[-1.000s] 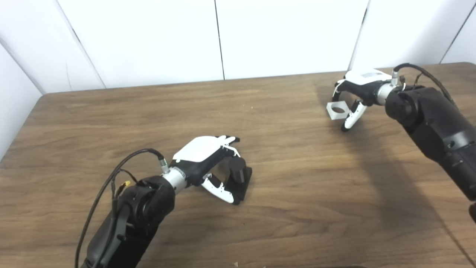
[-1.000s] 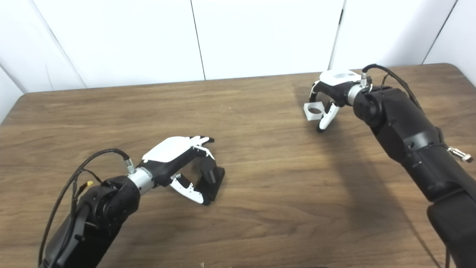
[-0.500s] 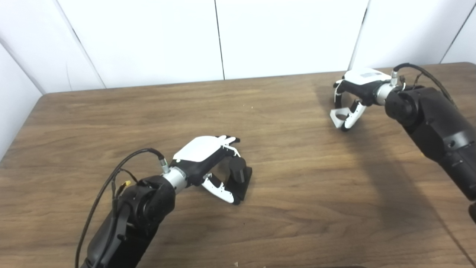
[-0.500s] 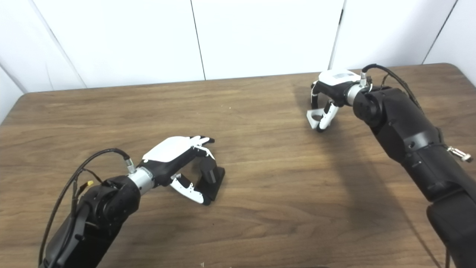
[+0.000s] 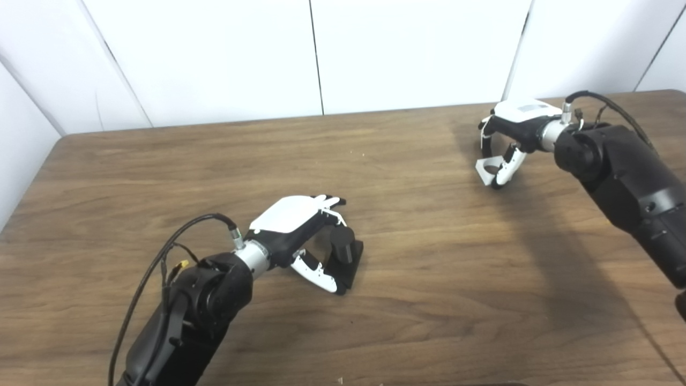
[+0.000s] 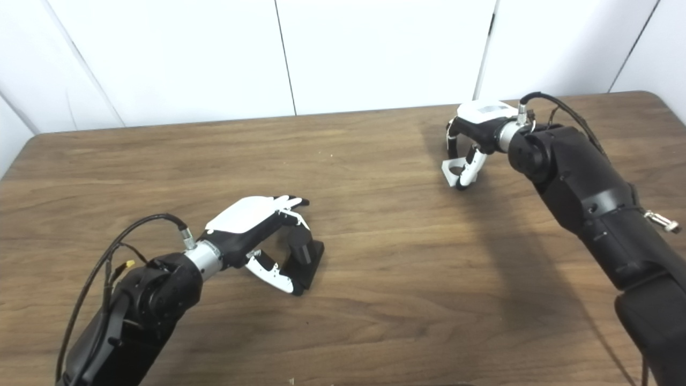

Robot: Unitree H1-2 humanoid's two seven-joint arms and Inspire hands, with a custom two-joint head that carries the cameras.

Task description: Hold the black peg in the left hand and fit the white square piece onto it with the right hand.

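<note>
On the brown wood-grain table [image 5: 429,257], near its middle, the left hand [image 5: 300,236] is cupped around the black peg on its square black base [image 5: 345,254], fingers arching over the top and thumb low at the near side. The base rests on the table, so the peg is steadied in place rather than lifted. Contact looks likely at the thumb tip; whether the upper fingers press on the peg cannot be resolved, so I cannot tell if the grip is fully closed. Judgement: the hold keeps the post upright with its top facing up, presenting a fixed target for the other part. Toward the far right of the table, well apart from the peg, the right hand [image 5: 509,136] curls downward with the white square piece with a round hole [image 5: 486,172] pinched between fingertips and thumb. The piece sits tilted, edge toward the camera, its lower corner at or just above the table; the gap is too small to judge. The pinch on the outer edges leaves the hole unobstructed, which suits a later fit over the post. Judgement: the step in hand is securing the white piece; carrying and seating are not yet done. No brand, label or legible writing; a grey patch on the back of the right hand is unreadable.
</note>
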